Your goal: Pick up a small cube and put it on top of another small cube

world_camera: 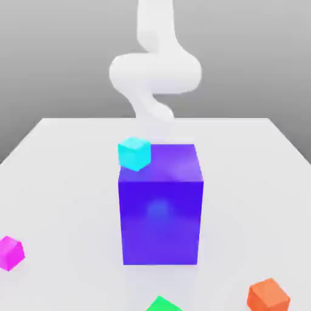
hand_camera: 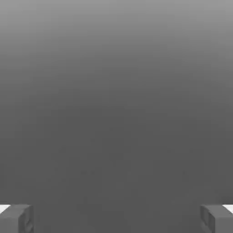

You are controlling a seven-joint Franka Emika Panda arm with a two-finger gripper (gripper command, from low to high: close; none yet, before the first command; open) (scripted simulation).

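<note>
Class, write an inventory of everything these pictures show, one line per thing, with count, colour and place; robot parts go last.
cyan cube: 1, cyan, at the big block's top, exterior view's left
big block: 1, blue-violet, mid-table
magenta cube: 1, magenta, exterior view's left edge
green cube: 1, green, bottom edge, partly cut off
orange cube: 1, orange, lower right
table: 1, white, beneath
arm: 1, white, behind the block
pincer: 1, grey, open, hand view
</note>
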